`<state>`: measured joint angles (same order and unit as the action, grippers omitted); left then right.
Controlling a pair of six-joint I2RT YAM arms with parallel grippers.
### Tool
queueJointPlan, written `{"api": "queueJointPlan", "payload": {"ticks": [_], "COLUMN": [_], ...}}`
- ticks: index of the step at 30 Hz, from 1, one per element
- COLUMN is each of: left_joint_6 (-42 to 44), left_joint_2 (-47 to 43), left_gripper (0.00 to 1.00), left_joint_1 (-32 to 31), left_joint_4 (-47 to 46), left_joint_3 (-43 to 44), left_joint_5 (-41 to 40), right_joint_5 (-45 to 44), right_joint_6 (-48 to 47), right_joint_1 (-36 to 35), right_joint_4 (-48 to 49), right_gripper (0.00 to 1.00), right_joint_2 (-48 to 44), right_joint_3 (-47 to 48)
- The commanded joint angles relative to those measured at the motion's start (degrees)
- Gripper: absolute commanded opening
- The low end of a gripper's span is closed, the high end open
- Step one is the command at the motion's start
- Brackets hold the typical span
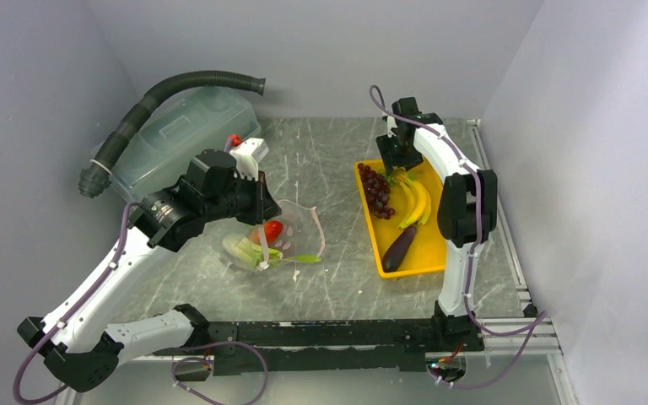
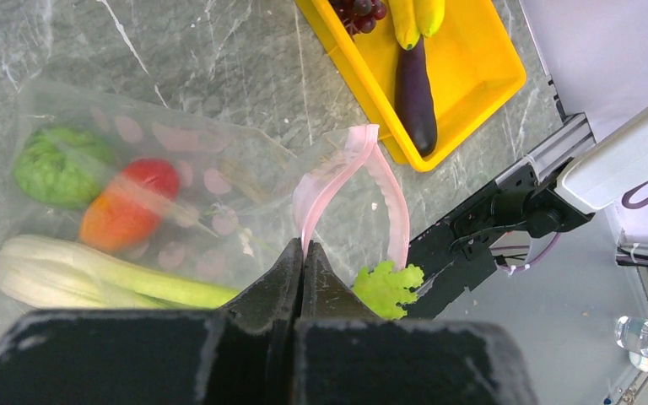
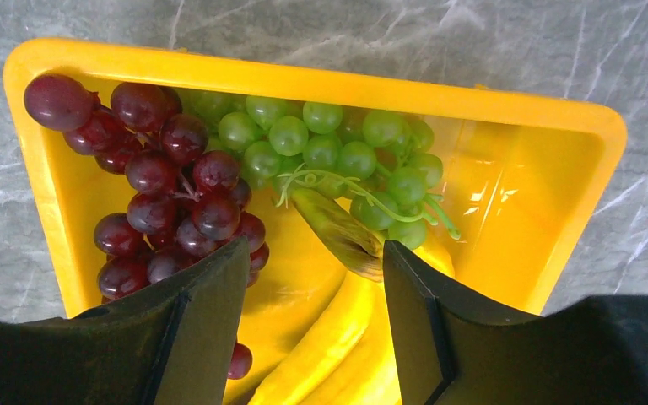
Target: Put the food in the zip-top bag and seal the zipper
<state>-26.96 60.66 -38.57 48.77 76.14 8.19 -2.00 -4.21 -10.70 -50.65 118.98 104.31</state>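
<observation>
The clear zip-top bag point(image 2: 219, 169) lies on the table, its mouth held up. My left gripper point(image 2: 303, 246) is shut on one side of the pink zipper point(image 2: 337, 169). Inside the bag are a red-orange pepper point(image 2: 126, 202), a round green vegetable point(image 2: 59, 164) and celery point(image 2: 93, 278). Leafy greens point(image 2: 386, 287) lie by the mouth. My right gripper point(image 3: 314, 249) hangs open over the yellow bananas point(image 3: 337, 337), its fingers either side of the stem end. Purple grapes point(image 3: 169, 186) and green grapes point(image 3: 337, 148) lie beside them. The eggplant point(image 1: 398, 249) lies nearer in the tray.
The yellow tray point(image 1: 429, 245) stands at the right, close to the right arm's column. A large translucent lidded tub point(image 1: 181, 135) and a dark ribbed hose point(image 1: 135, 110) stand at the back left. An aluminium rail point(image 1: 506, 325) runs along the table's near edge.
</observation>
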Motion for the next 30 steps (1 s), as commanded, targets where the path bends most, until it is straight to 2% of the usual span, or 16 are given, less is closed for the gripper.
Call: {"api": "queueJointPlan", "payload": {"ticks": [1,8,17,19,23,30], "left_joint_6": [1.0,1.3,1.5,1.6,1.6,1.6], "left_joint_2": [-1.5,-2.2,-2.4,-2.4,-2.4,-2.5], "left_gripper": [0.0,0.0,0.0,0.0,0.0,0.0], "left_joint_1": [-0.1,-0.1,-0.1,-0.1,-0.1,-0.1], "left_joint_4": [-0.8,-0.2,-0.3,-0.3,-0.5,-1.3], "left_joint_3": [0.2,0.1,0.1,0.1,0.1,-0.2], "left_joint_5": [1.1,0.7,0.9,0.9,1.2,1.4], "right_joint_5": [1.7,1.6,-3.0,-3.7,-6.6,-16.0], "right_joint_6": [-1.6,-0.8,-0.3,0.0,0.6,0.3], "right_joint_1": [0.5,0.5,0.5,0.5,0.4,-1.4], "right_joint_4": [-1.3,-1.6,-1.6,-1.8,-2.3,-2.5], "right_gripper": [0.62,0.55,0.31,0.23,0.0,0.0], "right_joint_2": [0.9,2.5,1.7,1.1,-0.7,-6.6], "right_joint_3": [2.2,3.2,2.6,2.3,2.1,1.3]}}
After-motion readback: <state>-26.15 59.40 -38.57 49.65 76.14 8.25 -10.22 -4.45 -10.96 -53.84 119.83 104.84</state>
